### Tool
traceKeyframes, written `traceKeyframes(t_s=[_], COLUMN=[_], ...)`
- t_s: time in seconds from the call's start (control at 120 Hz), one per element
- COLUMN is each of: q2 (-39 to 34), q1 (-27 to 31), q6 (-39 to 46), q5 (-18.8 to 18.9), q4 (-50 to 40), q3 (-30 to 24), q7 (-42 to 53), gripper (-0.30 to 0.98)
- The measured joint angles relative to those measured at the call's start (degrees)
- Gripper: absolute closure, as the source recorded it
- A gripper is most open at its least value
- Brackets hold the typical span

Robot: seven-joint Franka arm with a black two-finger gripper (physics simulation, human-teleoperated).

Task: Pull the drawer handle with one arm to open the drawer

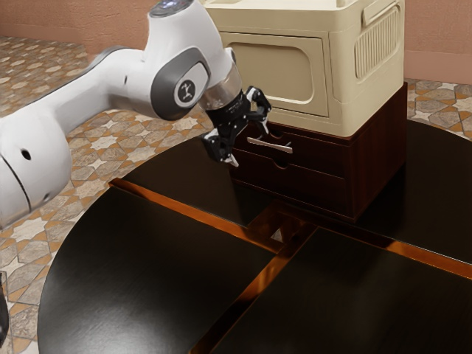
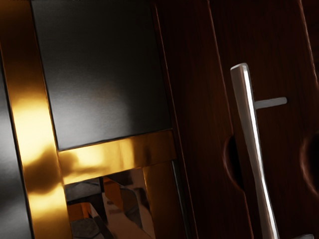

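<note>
In the exterior view my gripper (image 1: 248,144) is open, its two fingers spread wide in front of the dark wooden drawer unit (image 1: 377,162). The silver bar handle (image 1: 271,145) stands out from the upper drawer front (image 1: 321,153), just beyond the fingertips on the exterior view's right. I see no clear contact between them. The upper drawer looks shut. In the wrist view the handle (image 2: 250,134) is a long pale bar on a thin post, in front of the dark red-brown drawer fronts (image 2: 279,40).
A cream storage box (image 1: 369,88) rests on top of the drawer unit. The lower drawer front (image 1: 295,183) lies below the handle. Around them is a round black table (image 1: 147,258) with orange-gold inlaid strips (image 1: 199,214), also seen as a shiny gold band (image 2: 35,119).
</note>
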Motion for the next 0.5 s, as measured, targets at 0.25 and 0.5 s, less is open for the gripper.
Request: traceKeyframes(t_s=[0.25, 0.5], q2=[2.9, 4.8], q1=[0.7, 1.4], q6=[1.9, 2.6], q5=[0.0, -0.1], q4=[2.2, 3.1], q3=[-0.1, -0.2], q7=[-3.2, -5.3], gripper=[0.0, 0.0])
